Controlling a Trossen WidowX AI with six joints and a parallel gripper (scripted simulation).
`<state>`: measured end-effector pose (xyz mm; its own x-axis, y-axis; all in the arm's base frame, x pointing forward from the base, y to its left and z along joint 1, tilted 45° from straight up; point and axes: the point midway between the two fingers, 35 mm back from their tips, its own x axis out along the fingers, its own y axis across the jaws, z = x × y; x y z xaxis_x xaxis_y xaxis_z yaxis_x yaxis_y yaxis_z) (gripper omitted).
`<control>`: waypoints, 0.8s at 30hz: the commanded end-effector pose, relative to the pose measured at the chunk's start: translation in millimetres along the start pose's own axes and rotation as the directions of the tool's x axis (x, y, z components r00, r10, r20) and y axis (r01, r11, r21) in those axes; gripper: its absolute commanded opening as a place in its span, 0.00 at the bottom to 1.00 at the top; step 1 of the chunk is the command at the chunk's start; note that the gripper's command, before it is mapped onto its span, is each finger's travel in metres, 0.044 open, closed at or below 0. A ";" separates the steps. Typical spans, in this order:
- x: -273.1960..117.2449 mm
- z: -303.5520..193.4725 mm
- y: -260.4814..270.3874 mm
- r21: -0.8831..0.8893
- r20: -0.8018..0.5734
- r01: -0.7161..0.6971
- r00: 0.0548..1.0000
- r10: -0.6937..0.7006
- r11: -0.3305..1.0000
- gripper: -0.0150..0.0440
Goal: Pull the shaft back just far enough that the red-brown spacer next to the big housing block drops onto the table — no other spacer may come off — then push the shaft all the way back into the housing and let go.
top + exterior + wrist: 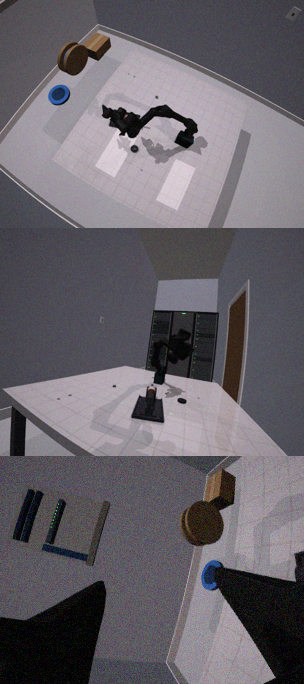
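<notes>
The dark fixture stands on the table [175, 200] [105, 383]. Its black base plate [158, 413] carries the dark housing [150, 400], seen end-on in the exterior view. An orange-red ring [151, 389] [125, 116] shows on it, with a pale part [152, 387] just beyond. The shaft and the order of the spacers cannot be made out; the arm covers most of the fixture in the top view. My gripper [162, 580] is open and empty, its two black fingers wide apart. It is raised above the table, clear of the fixture, and the wrist view looks toward wall and floor.
A black disc [135, 148] [182, 400] lies on the table beside the fixture. A small dark ring [156, 97] [114, 385] and several tiny rings lie farther out. On the floor are a blue round object [59, 94] [212, 575], a wooden spool [77, 60] [205, 523] and a box [98, 46] [220, 490].
</notes>
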<state>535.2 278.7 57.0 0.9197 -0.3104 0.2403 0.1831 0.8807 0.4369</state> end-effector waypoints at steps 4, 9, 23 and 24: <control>10.8 6.1 -13.0 0.115 -0.050 0.012 0.999 -0.006 0.993 1.00; 23.5 19.2 -48.5 0.347 -0.163 0.094 0.986 -0.039 0.933 1.00; -5.1 54.7 -168.9 0.721 -0.443 0.491 0.869 -0.220 0.489 1.00; -8.8 56.6 -175.7 0.730 -0.456 0.510 0.860 -0.231 0.455 1.00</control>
<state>515.9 154.0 43.4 0.9466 -0.2970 -0.1255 0.2168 0.2984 0.9295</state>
